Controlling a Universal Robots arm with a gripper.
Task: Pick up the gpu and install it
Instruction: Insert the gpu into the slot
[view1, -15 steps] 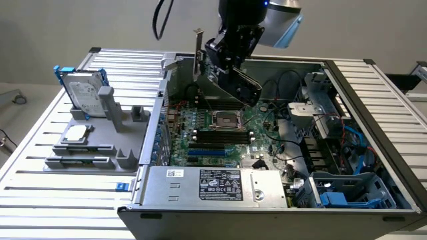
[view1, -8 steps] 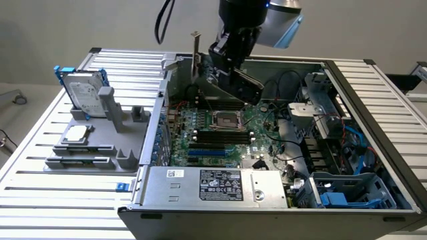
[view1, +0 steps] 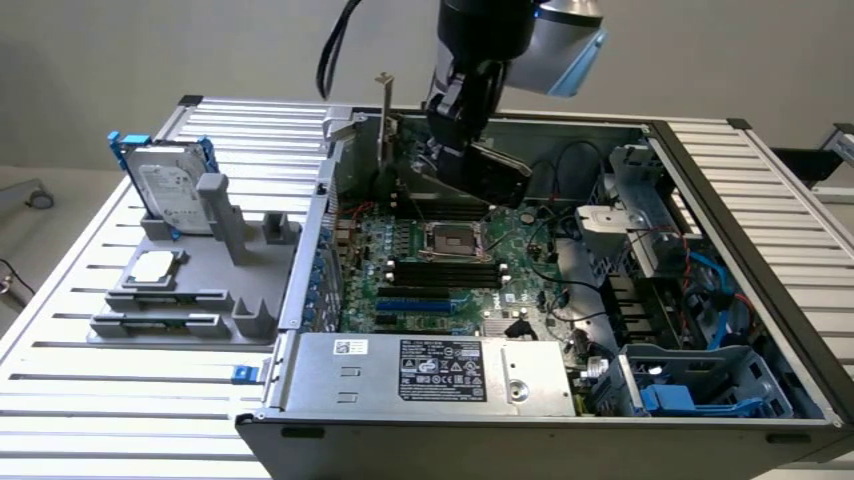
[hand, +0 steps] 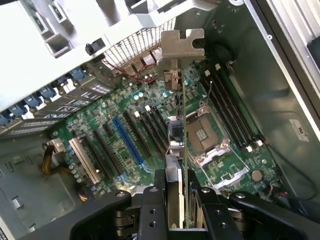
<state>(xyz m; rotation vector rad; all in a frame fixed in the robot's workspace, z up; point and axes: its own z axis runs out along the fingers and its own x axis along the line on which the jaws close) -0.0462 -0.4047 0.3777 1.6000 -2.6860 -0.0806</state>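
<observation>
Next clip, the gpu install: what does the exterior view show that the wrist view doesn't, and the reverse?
Exterior view: the hard drive standing upright in a grey holder on the slatted table beside the case, and the labelled power supply. Wrist view: the gpu edge-on, clamped between the jaws, its silver bracket toward the case's rear grille. Both: the gpu held above the motherboard, not seated, plus the CPU socket and blue slot.
</observation>
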